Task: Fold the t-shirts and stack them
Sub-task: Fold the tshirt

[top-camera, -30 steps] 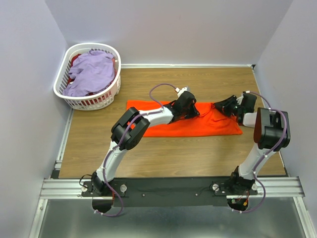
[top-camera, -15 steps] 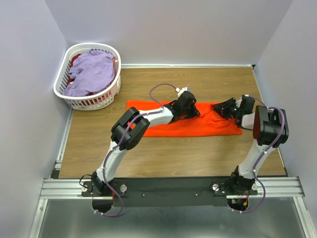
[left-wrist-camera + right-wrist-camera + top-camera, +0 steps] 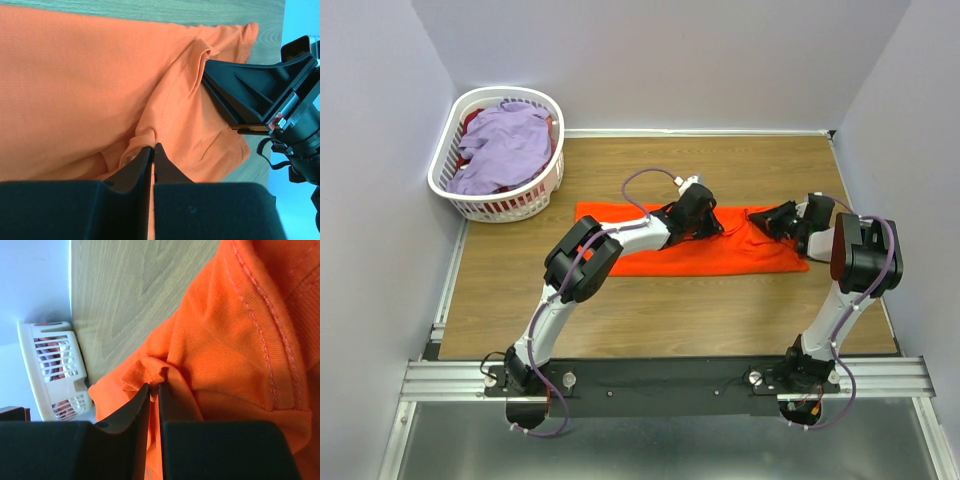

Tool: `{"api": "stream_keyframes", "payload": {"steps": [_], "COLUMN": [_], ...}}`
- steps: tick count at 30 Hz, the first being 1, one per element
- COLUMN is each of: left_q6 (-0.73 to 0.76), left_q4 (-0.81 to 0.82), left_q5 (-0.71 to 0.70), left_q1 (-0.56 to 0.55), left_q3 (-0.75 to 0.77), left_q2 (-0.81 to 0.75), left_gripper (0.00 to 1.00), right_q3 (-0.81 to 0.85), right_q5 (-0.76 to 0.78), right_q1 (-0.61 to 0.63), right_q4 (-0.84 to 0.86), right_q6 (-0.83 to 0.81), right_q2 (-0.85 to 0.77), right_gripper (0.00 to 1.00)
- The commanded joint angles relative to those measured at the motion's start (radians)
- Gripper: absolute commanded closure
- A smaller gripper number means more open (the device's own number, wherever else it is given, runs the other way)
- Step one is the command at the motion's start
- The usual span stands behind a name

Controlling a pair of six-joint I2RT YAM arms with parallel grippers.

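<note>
We have the bright orange short-sleeved cloth t-shirt lying flat on the wooden surface, its long axis running left to right across our reach. The left end stretches toward the white slotted plastic laundry basket, where a lavender cloth tee sits heaped.

Both pincers are down on the right half of the orange garment, close to its far edge. Our left pincer is closed, with a raised fold of orange cloth nipped between its tips near the garment's middle. Our right pincer sits just beside it toward the right end. Its jaws are drawn nearly together around a small pucker of fabric next to a stitched hem, which we take to be a sleeve. A ridge of cloth runs between the two grips.

What matters for the fold is that more than half of the cloth lies to the left of both pincers, along the long axis, while a shorter stretch, about a quarter, lies to the right of the right pincer. We judge that the right arm, nearer that short end, is placed to carry it over. The left pincer can act as the anchor at the fold line. The risk is that two such close grips will bunch the cloth instead of creasing it cleanly.
</note>
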Motion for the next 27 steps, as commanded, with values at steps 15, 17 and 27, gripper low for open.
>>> {"api": "stream_keyframes", "payload": {"steps": [15, 17, 27], "left_q6": [0.013, 0.014, 0.016], "left_q4": [0.019, 0.019, 0.019], "left_q5": [0.025, 0.028, 0.054], "left_q1": [0.007, 0.007, 0.007], "left_q3": [-0.014, -0.023, -0.038], "left_q2": [-0.032, -0.037, -0.063], "left_gripper": [0.91, 0.91, 0.91], "right_q3": [0.077, 0.097, 0.137], "right_q5": [0.108, 0.168, 0.188], "right_q1": [-0.014, -0.022, -0.063], "right_q4": [-0.254, -0.385, -0.530], "right_q6": [-0.191, -0.278, -0.359], "right_q2": [-0.123, -0.166, -0.222], "right_gripper": [0.99, 0.99, 0.99]}}
